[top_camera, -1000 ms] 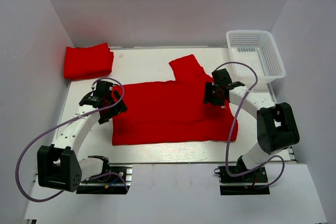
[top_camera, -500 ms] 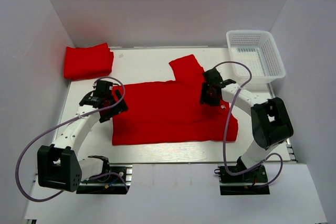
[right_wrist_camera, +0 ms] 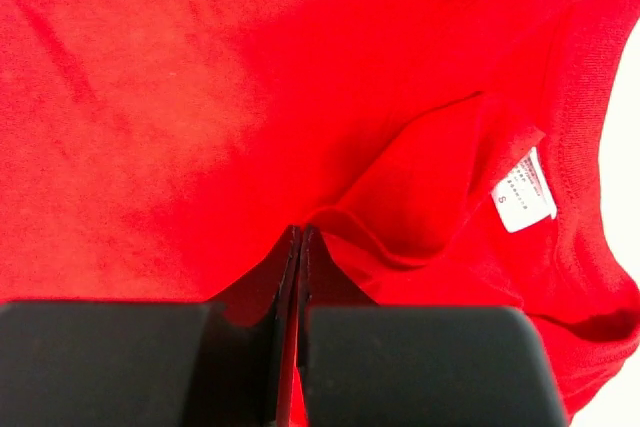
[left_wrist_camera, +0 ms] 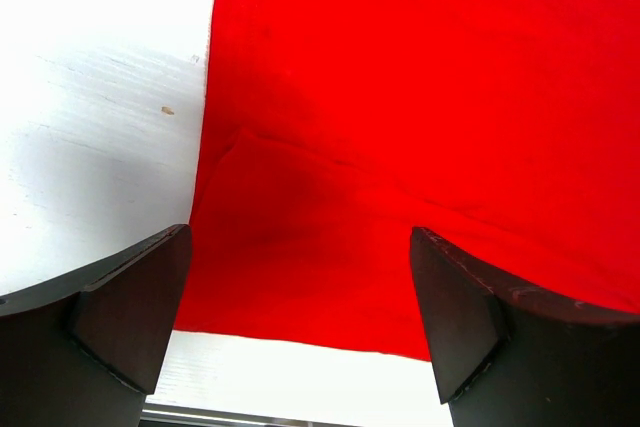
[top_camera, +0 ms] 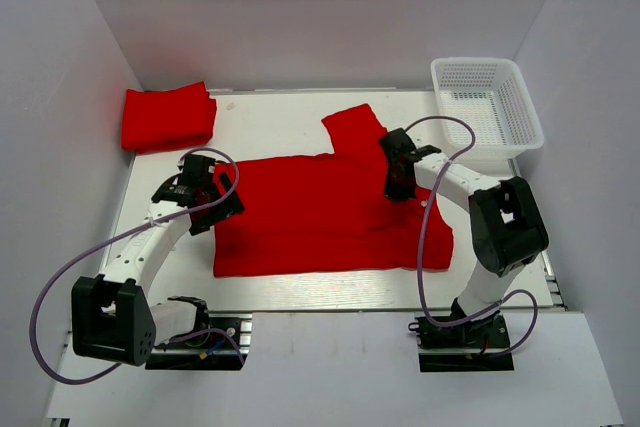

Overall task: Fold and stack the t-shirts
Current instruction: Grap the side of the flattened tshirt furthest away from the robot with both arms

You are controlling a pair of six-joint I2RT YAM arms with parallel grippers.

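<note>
Pinching a raised fold of the large bright red short-sleeved cloth t-shirt (top_camera: 320,217), the right gripper (right_wrist_camera: 300,242) is standing with its two black fingers (right_wrist_camera: 400,357) pressed fully together. A thin ridge of red cloth is caught between them. The pinch is sitting close to the neck opening, just beside the small white size label (right_wrist_camera: 525,192) sewn inside the collar. That shirt is lying spread out across the middle of the white worktop (top_camera: 280,112), its long side running left to right, with one sleeve (top_camera: 355,127) pointing toward the far edge. Along the near half a second layer of cloth is showing, its edge running roughly parallel to the shirt's near border.

The left gripper (left_wrist_camera: 300,237) is hovering over the shirt's left end with its fingers spread wide apart, holding nothing. The left wrist view is showing red cloth between them and bare worktop beyond the shirt's edge. Whether the fingertips are touching the cloth I cannot tell.

A second red t-shirt (top_camera: 168,117), folded into a thick rectangular bundle, is resting in the far left corner of the worktop, well apart from the spread one. A white plastic mesh basket (top_camera: 487,107) is sitting at the far right corner.
</note>
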